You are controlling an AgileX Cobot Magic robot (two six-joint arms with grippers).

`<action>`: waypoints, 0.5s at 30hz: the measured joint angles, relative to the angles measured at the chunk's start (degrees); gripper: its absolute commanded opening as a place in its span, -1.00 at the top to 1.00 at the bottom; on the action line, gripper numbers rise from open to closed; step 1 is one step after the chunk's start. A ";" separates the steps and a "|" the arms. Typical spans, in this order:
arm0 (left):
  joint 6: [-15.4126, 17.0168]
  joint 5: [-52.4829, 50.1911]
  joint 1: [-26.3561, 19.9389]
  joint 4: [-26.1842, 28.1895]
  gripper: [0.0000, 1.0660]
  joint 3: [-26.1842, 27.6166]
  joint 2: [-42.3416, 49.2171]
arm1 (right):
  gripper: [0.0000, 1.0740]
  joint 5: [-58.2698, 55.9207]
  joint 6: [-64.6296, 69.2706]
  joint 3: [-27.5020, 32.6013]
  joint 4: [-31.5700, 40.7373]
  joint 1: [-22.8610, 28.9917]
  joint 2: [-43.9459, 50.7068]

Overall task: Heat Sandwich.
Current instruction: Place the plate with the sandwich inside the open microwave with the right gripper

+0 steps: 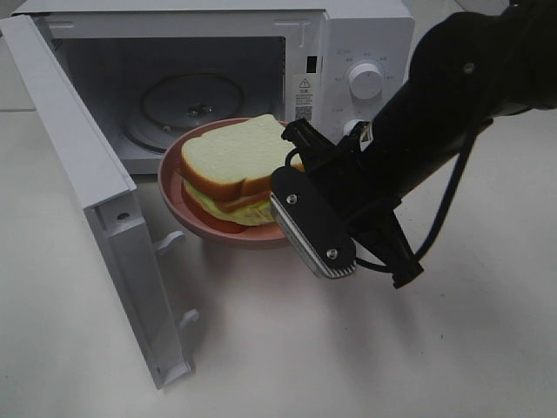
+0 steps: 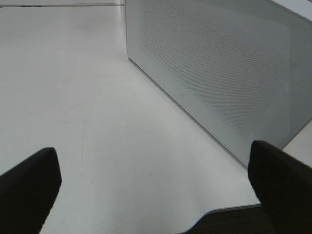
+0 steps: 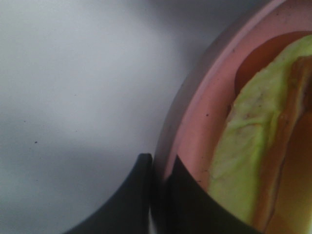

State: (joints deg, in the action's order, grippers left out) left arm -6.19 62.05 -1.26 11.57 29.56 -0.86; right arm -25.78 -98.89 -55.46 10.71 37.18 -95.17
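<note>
One tool (image 3: 159,168), right, clamped on plate rim (image 3: 192,112)

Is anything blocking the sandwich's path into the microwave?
Nothing visible. The door is swung open to the side, the turntable is bare, and the right hand holds the plate with the sandwich just before the opening.

The sandwich (image 1: 233,157) looks matt and spongy — possibly foam — the pink plate (image 1: 218,233) smooth, the white microwave (image 1: 383,43) faintly glossy.
</note>
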 measured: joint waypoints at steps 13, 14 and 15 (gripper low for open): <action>0.00 0.00 0.00 0.00 -0.83 0.00 0.00 | 1.00 -4.64 -1.72 -11.57 0.06 0.00 -8.25; 0.00 0.00 0.00 0.00 -0.83 0.00 0.00 | 1.00 -5.10 -1.78 -12.43 0.06 0.00 -8.77; 0.00 0.00 0.00 0.00 -0.83 0.00 0.00 | 1.00 -5.44 -1.78 -13.24 0.06 0.00 -9.22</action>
State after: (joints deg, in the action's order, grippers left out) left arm -6.19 62.05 -1.26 11.57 29.56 -0.86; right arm -31.23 -100.67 -68.70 10.77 37.18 -104.39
